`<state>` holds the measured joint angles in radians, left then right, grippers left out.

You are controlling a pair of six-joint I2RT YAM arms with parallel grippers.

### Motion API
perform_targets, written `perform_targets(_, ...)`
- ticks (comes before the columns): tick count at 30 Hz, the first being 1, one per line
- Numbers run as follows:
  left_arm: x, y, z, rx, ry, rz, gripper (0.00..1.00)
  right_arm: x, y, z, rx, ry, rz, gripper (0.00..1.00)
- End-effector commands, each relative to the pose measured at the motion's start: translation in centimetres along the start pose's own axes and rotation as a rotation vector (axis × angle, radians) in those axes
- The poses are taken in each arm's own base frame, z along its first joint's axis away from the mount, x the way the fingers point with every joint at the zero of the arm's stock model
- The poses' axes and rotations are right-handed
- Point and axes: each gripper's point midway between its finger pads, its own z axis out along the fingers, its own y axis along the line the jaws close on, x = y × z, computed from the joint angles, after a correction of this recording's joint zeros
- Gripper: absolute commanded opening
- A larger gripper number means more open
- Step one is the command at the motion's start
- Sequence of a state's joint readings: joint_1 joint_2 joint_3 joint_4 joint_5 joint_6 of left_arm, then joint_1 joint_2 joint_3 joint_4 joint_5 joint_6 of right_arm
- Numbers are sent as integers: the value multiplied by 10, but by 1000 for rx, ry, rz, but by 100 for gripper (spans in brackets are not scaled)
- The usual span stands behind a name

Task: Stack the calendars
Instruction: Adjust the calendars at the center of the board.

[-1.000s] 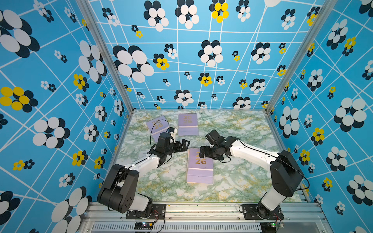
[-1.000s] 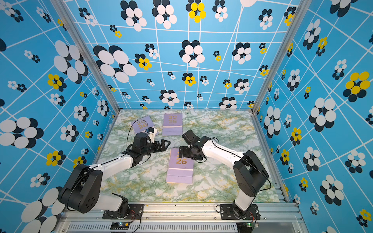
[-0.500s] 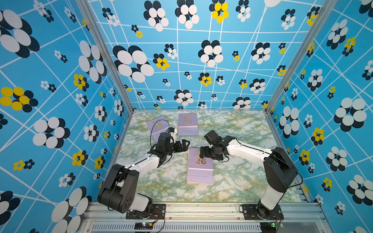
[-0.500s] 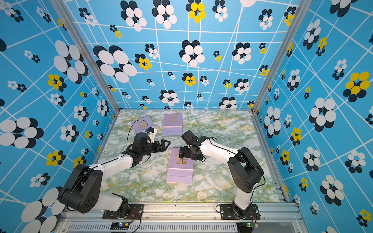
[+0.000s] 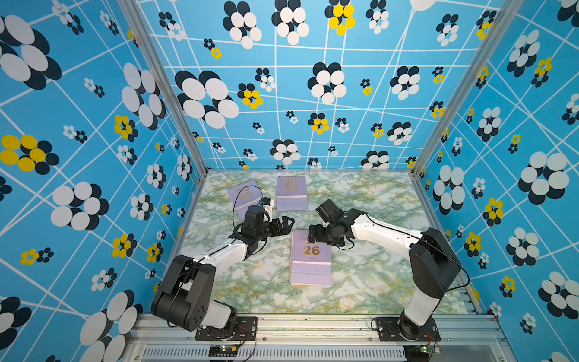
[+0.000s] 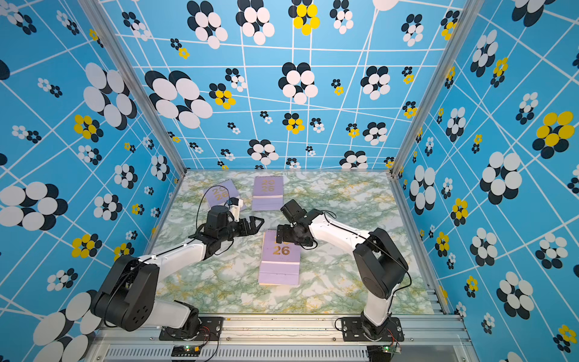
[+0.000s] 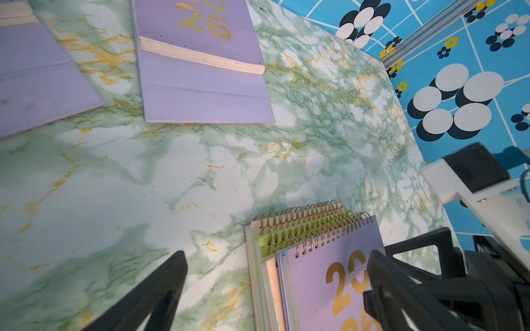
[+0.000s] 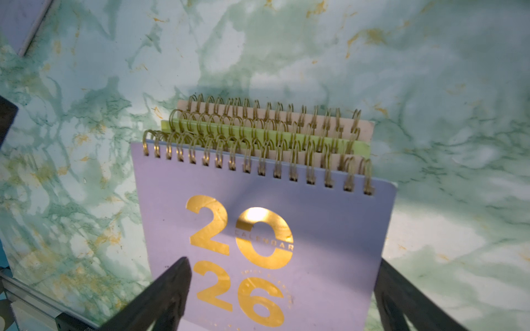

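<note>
**Item 1. Stack of calendars** point(image 5: 310, 263) point(image 6: 279, 263) point(image 8: 258, 229): lies flat at the middle of the marble table point(image 5: 376, 269), spiral end toward 12 o'clock. The top cover is lilac with gold "2026". In the right wrist view, peach, green and peach layers step out beneath it at the spirals.

**Item 2. Far lilac calendar** point(image 5: 291, 194) point(image 6: 268, 191) point(image 7: 200, 71): lies flat at 12 o'clock near the far edge, well apart from the stack.

**Item 3. Skewed lilac calendar** point(image 5: 241, 196) point(image 6: 219, 192): lies at 11 o'clock, turned askew, with its near end hidden behind the left arm.

**Item 4. Right gripper** point(image 5: 313, 235) point(image 6: 281, 233) point(image 8: 282, 260): jaws spread wide, holding nothing. It hangs over the stack's spiral end, at 12 o'clock of the cover. One finger is over the lilac face and the other at its side edge. Whether it touches cannot be told.

**Item 5. Left gripper** point(image 5: 289, 224) point(image 6: 258, 224) point(image 7: 276, 253): jaws spread wide, empty. It sits at 11 o'clock of the stack, just beside the spiral corner and apart from it in both top views. Its tips point toward 3 o'clock.
</note>
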<state>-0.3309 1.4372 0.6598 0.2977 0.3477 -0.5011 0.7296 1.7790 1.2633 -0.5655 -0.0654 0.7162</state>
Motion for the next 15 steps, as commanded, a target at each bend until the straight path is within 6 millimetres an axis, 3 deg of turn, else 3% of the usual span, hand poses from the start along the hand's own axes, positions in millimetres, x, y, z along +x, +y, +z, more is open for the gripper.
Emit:
perform_targets(1,-10,-4,-1,14,-12,22,100,-6,9,0,-33,-2,-11,98)
perform_targets(11,-13,-4,-1,12,-19,23,100,-8,6,-4,-17,-12,-17,98)
perform_targets(15,-26,-5,1,8,-38,28,100,-22,-4,-16,5,-57,-17,99)
